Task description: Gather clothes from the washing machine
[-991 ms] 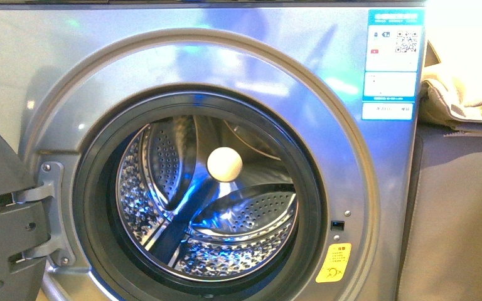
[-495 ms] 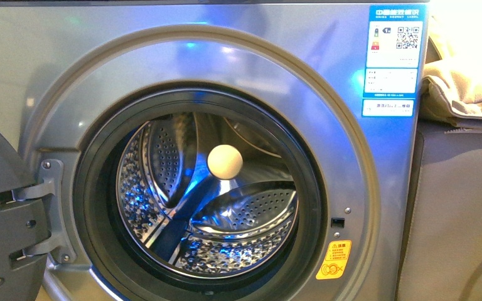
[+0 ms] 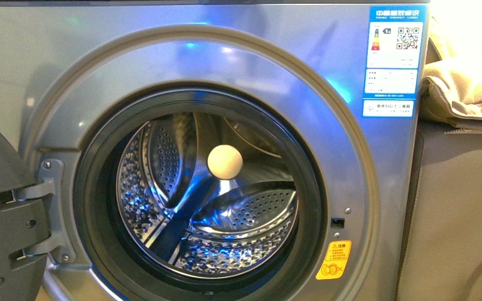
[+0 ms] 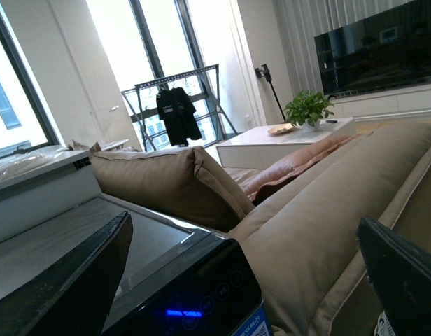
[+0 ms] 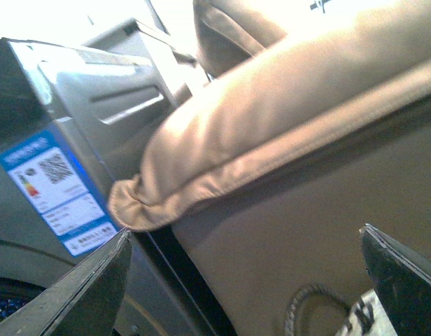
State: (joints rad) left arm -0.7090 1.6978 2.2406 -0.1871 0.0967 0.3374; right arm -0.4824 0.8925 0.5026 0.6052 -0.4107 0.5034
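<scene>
Filling most of the front view, the grey-silver front-loading washing machine is facing the camera squarely, its round opening pointing straight out toward the robot and its drum axis running directly away into the cabinet. Its dark-rimmed round door is standing swung open on the left, hanging from a grey metal hinge. The perforated steel drum is glinting with blue reflections, and a cream round cap is sitting at the centre of its back wall. No dark garment is showing inside the drum. A blue-and-white label is sitting at the machine's upper right corner and a yellow sticker at its lower right. A beige leather sofa cushion is resting just beside the machine on the right.

The left gripper is holding its black fingers wide apart, grasping nothing, above the machine's black control strip. The right gripper is likewise spread and empty, near the label and the cushion
</scene>
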